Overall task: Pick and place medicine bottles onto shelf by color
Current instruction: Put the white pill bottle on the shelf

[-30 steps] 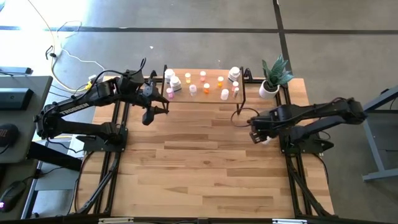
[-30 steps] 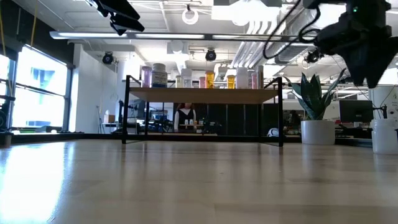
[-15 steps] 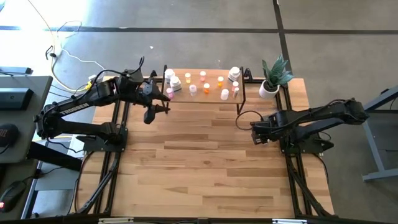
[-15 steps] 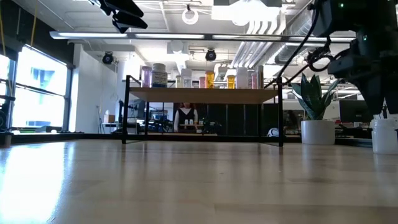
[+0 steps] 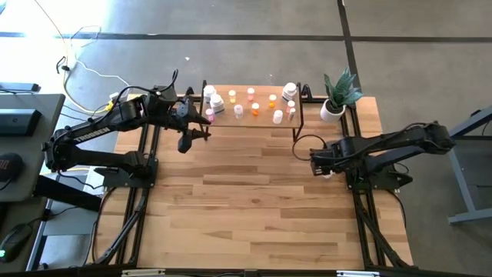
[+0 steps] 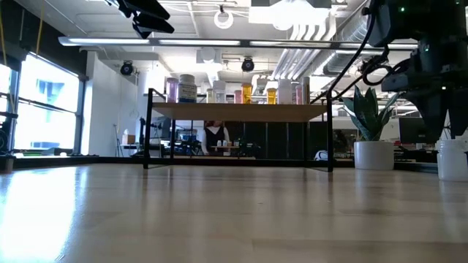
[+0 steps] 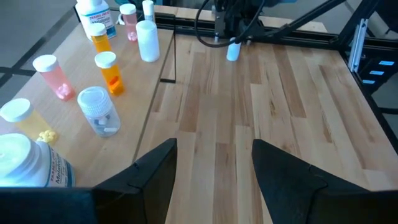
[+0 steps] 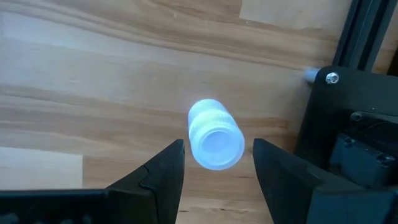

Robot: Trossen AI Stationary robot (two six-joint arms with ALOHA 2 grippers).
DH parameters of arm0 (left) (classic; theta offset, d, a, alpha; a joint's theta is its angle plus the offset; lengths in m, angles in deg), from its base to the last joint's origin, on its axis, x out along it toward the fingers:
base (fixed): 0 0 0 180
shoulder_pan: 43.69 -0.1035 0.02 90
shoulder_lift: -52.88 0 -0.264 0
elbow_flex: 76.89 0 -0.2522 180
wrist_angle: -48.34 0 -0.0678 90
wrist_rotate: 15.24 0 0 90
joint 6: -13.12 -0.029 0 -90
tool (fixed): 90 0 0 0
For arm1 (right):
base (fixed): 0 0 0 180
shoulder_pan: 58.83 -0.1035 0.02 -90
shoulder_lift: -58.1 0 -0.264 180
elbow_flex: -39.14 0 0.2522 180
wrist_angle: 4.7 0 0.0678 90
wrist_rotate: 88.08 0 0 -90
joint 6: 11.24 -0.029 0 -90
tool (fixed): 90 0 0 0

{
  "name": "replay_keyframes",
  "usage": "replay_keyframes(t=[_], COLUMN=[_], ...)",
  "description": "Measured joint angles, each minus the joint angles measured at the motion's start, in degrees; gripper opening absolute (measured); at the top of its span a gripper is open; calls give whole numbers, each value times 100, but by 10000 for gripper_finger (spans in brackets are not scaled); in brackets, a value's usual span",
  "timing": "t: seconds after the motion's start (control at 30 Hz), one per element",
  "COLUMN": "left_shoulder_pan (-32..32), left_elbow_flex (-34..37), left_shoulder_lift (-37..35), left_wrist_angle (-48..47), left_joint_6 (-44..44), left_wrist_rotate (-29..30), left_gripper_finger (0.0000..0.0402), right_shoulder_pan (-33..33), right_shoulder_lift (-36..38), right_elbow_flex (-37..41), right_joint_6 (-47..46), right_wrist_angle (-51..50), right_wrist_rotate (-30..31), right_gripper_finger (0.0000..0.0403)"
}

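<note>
My right jaws (image 8: 211, 168) hang spread wide over a white bottle (image 8: 214, 134) standing on the table (image 5: 254, 192) at its 3 o'clock edge, gripping nothing; my left jaws (image 7: 214, 168) gape empty beside the shelf (image 5: 265, 121) at 12 o'clock, which carries the other bottles (image 5: 252, 102).

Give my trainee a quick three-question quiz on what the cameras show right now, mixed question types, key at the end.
1. True or false: the right gripper is open, with its fingers either side of a white bottle standing on the table.
2. Multiple choice: the left gripper is (A) gripping a pink bottle, (B) open and empty near the shelf's left end, (C) over the plant pot.
3. Fill in: the potted plant stands to the ____ of the shelf in the high view.

Key: 1 true; 2 B; 3 right.
</note>
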Motion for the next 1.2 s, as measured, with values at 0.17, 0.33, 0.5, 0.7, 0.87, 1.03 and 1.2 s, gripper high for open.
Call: replay_keyframes(t=[0.17, 0.33, 0.5, 0.7, 0.87, 1.03, 1.2], left_shoulder_pan=[2, 2, 1, 1, 1, 0, 0], left_elbow_flex=[0, 0, 0, 0, 0, 0, 0], left_shoulder_lift=[0, 0, 2, 1, 0, 0, 0], left_wrist_angle=[0, -1, -1, -2, -2, -2, -2], left_joint_6=[0, -59, -96, -107, -107, -107, -107], left_wrist_rotate=[0, -1, 0, 0, 0, 0, 0], left_gripper_finger=[200, 200, 200, 200, 200, 200, 200], right_shoulder_pan=[0, 0, 0, 0, 0, 0, 0], right_shoulder_lift=[-271, -604, -843, -987, -981, -987, -987], right_elbow_flex=[-2, -2, -2, -2, -11, -85, -385], right_joint_6=[-6, -89, -135, -244, -242, -216, -67], right_wrist_angle=[19, 171, 283, 301, 337, 335, 344], right_wrist_rotate=[-31, -124, -183, -300, -334, -413, -469], right_gripper_finger=[182, 182, 181, 163, 116, 114, 114])
